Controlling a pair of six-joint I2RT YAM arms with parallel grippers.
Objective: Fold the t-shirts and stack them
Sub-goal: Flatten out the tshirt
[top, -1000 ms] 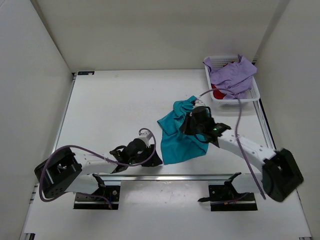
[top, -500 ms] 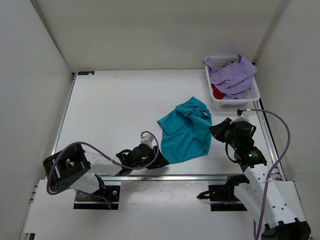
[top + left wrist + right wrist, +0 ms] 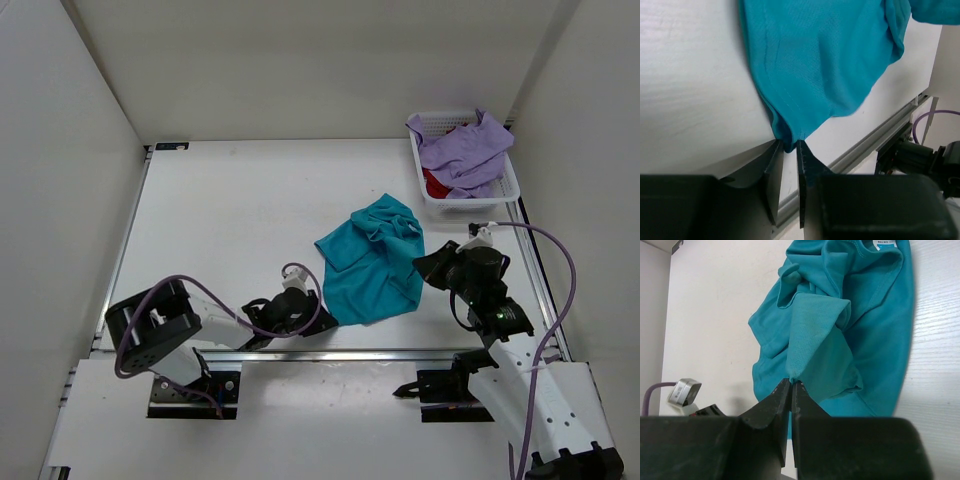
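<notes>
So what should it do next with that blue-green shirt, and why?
Probably raise the two pinched spots a little and draw them apart. The left end effector pinches a near corner of the teal t-shirt, the right end effector pinches a fold near its right edge, and the shirt lies crumpled on the table, so it likely needs spreading flat before any fold.

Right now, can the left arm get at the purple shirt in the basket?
Probably not. The left hand is at the near edge, pinching the teal shirt, and the purple shirt lies in the basket at the far right corner, past the right arm.
</notes>
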